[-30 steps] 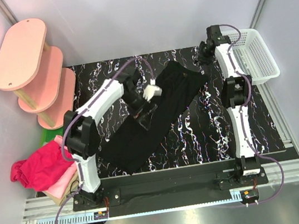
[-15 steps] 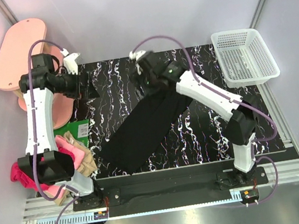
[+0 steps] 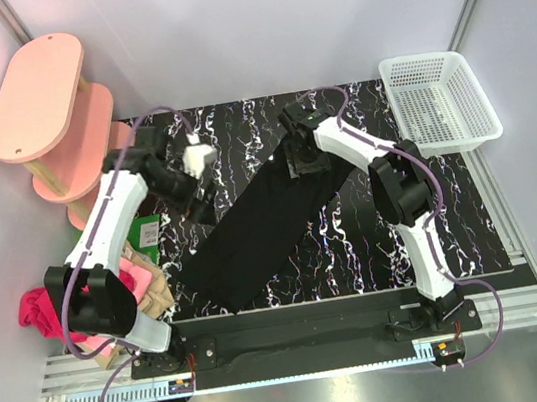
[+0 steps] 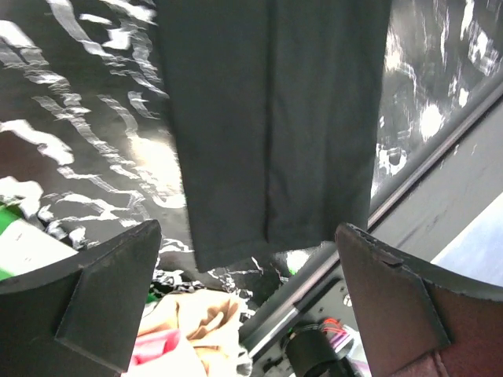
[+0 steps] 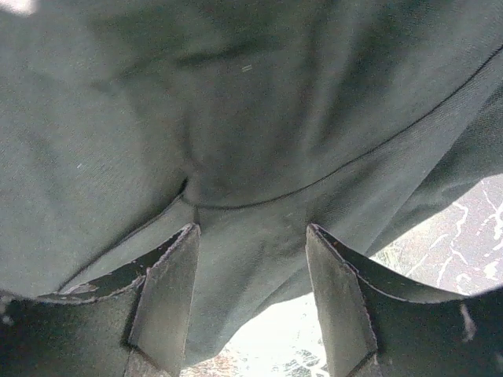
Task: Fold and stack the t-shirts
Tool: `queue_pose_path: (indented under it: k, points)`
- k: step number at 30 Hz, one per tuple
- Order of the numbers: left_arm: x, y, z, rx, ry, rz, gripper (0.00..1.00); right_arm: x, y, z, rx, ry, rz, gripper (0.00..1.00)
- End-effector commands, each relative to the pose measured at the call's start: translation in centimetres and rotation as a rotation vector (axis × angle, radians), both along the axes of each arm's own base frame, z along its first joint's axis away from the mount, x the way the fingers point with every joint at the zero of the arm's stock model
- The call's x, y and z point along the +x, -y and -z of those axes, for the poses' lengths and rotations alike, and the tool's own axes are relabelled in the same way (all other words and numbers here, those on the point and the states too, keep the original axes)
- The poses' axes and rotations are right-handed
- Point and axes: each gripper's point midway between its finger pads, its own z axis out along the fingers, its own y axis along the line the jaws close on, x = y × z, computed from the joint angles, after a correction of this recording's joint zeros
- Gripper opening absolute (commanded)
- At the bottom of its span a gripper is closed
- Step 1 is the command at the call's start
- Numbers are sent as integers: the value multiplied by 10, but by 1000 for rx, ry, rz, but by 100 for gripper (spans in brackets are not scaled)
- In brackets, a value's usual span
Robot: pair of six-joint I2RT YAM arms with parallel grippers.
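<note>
A black t-shirt [image 3: 262,222], folded into a long strip, lies diagonally across the marbled table [image 3: 375,236]. My right gripper [image 3: 301,161] is low over the strip's far end. In the right wrist view its fingers [image 5: 169,298] stand apart, and the black t-shirt [image 5: 251,118] runs between and beneath them, unpinched. My left gripper [image 3: 198,203] hovers wide open just left of the strip, holding nothing. The left wrist view shows the black t-shirt's [image 4: 267,118] near end below its fingers [image 4: 94,298]. Magenta [image 3: 37,306], pink [image 3: 137,271] and tan [image 3: 157,293] t-shirts are piled off the table's left edge.
A green packet [image 3: 135,239] with a white label lies beside the pile. A pink tiered shelf [image 3: 42,103] stands at the back left and a white basket [image 3: 440,99] at the back right. The metal rail [image 3: 296,318] runs along the near edge.
The left gripper left the middle of the black shirt, swung out to the shelf, and came back beside the strip. The right arm came from the basket onto the shirt's far end.
</note>
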Motion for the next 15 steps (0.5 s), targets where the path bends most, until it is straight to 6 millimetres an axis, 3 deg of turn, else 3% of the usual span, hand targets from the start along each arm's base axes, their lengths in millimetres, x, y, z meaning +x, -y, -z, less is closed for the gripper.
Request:
queue_pose_path:
  k: [1,5,8,11,12,15]
  points:
    - [-14,5,26,120,63,148,99,16,5,-16,100,-1,98,63]
    - [-14,9,66,275,74,215,99,15,11,-7,137,-39,117,62]
    - [-10,5,93,348,33,236,99,15,4,1,179,-69,106,62]
    - [-6,-3,119,459,2,247,99,19,-1,18,230,-123,103,62]
    - [-6,-5,128,483,-18,254,99,19,1,32,256,-170,112,61]
    - [-7,-7,148,536,-51,270,99,28,7,50,333,-234,156,61]
